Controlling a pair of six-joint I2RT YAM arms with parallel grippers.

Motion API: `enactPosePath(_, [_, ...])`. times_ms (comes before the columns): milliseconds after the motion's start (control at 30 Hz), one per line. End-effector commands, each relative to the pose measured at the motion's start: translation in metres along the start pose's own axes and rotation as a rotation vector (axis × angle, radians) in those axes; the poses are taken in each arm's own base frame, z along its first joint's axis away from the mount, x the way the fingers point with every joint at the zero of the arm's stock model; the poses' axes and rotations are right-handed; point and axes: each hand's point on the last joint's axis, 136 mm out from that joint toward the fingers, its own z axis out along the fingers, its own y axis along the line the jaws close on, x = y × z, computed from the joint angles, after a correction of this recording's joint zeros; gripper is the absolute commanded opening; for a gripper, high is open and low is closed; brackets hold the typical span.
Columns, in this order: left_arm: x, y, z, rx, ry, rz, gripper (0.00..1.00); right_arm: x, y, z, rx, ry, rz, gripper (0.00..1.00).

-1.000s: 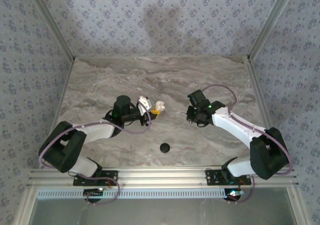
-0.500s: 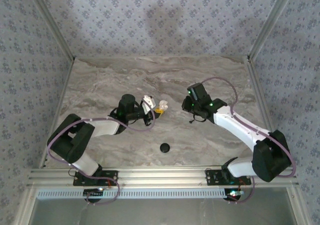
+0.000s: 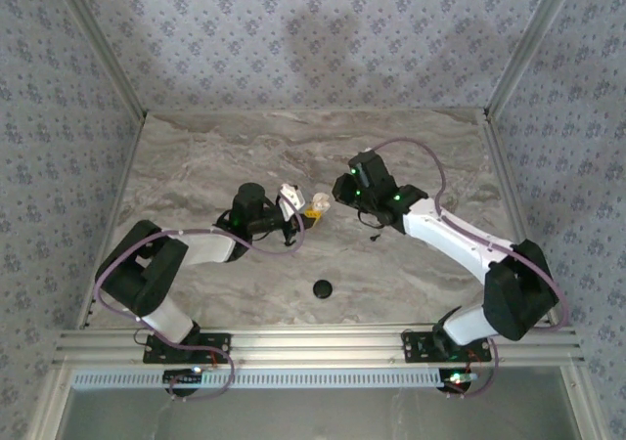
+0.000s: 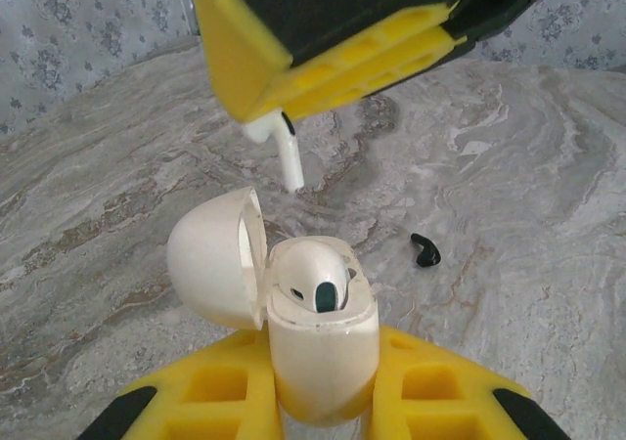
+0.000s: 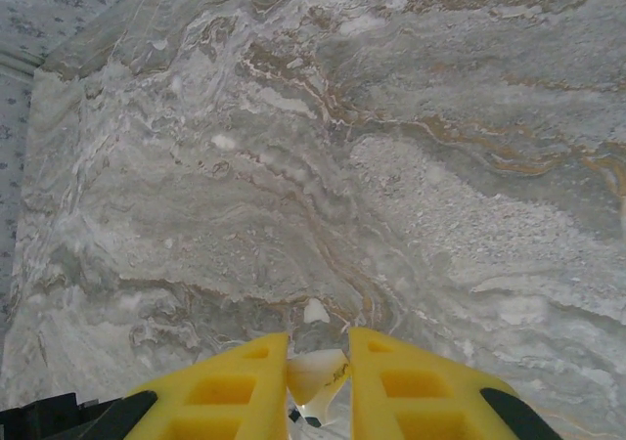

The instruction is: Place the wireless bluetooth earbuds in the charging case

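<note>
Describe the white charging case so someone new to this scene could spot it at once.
Over the middle of the marble table, the left hand clamps it upright. The charging case is a white egg-shaped shell; unlike the flat black disc lying nearer the front, its hinged lid stands open with one earbud seated inside.

This is a robot test cell in a lab: a grey marble-patterned tabletop [image 3: 196, 156] is boxed in on three sides by flat panels of blue-grey floral wallpaper [image 3: 293, 39] set between bare aluminium corner posts [image 3: 108, 64]. Along the tabletop's near edge runs a slotted aluminium rail [image 3: 313, 344]. A white-and-black left robot arm [image 3: 191, 252] and its twin right arm [image 3: 455, 240] are bolted to it, with loose purple cables [image 3: 416, 147] looping along them.
</note>
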Motion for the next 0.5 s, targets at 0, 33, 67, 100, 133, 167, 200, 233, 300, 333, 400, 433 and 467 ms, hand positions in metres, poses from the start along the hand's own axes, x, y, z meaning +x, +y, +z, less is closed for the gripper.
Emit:
enactPosePath(0, [-0.023,0.004,0.004,-0.006,-0.071,0.025,0.07,-0.009,0.019,-0.001,-0.05,-0.03,0.026,0.22])
enactPosePath(33, [-0.024,0.004,0.004,-0.007,-0.075,0.024,0.07,-0.009,0.019,-0.002,-0.052,-0.029,0.029,0.22])
enactPosePath(67, [-0.024,0.004,0.004,-0.009,-0.077,0.021,0.07,-0.008,0.019,-0.002,-0.055,-0.029,0.031,0.22])
enactPosePath(100, [-0.025,0.005,0.003,-0.011,-0.08,0.021,0.07,-0.007,0.021,-0.002,-0.06,-0.029,0.032,0.22])
enactPosePath(133, [-0.025,0.005,0.004,-0.012,-0.079,0.016,0.07,-0.006,0.022,-0.002,-0.065,-0.031,0.034,0.22])
enactPosePath(167, [-0.025,0.005,0.004,-0.014,-0.08,0.014,0.07,-0.006,0.023,-0.002,-0.067,-0.032,0.035,0.22])
enactPosePath(200, [-0.025,0.006,0.004,-0.017,-0.083,0.013,0.07,-0.005,0.024,-0.002,-0.072,-0.032,0.038,0.22])
enactPosePath(233, [-0.026,0.006,0.004,-0.019,-0.085,0.013,0.07,-0.005,0.025,-0.002,-0.075,-0.033,0.039,0.22])
enactPosePath(300, [-0.026,0.007,0.004,-0.025,-0.086,0.009,0.07,-0.004,0.026,-0.001,-0.082,-0.031,0.042,0.22])
enactPosePath(333, [-0.026,0.008,0.004,-0.029,-0.086,0.008,0.07,-0.004,0.027,-0.002,-0.086,-0.031,0.045,0.22])
enactPosePath(400, [-0.026,0.009,0.004,-0.034,-0.089,0.006,0.07,-0.003,0.029,-0.002,-0.091,-0.03,0.045,0.22])
enactPosePath(433, [-0.026,0.009,0.004,-0.037,-0.09,0.004,0.07,-0.003,0.03,-0.002,-0.096,-0.029,0.046,0.22])
enactPosePath(467, [-0.026,0.01,0.004,-0.039,-0.091,0.003,0.07,-0.002,0.031,-0.003,-0.098,-0.029,0.046,0.22])
